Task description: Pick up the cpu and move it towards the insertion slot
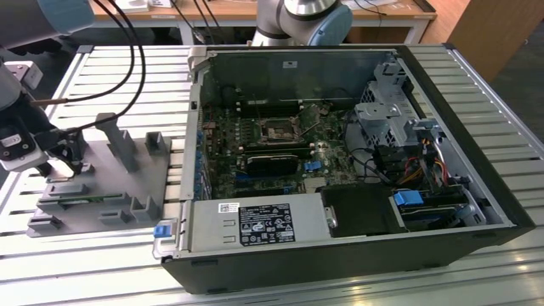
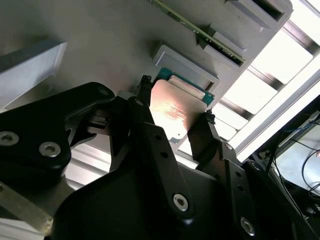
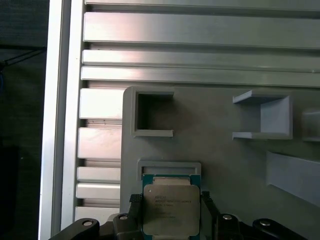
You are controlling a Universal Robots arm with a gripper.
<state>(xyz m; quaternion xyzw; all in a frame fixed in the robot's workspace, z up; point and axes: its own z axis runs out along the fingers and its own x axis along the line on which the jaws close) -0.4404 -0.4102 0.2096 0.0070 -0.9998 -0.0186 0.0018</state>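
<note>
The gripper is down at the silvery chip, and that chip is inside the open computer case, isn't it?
Not quite. The gripper is at the cpu, but the cpu is at the grey fixture, outside the computer case, as the first wrist view shows. The insertion slot is the part inside the case.

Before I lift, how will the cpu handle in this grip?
Probably stiff: the cpu is a flat, metal-topped plate. Likely light, since it looks thin. The gripper seems to pinch only its narrow edges, so it might slip or tilt if jerked.
</note>
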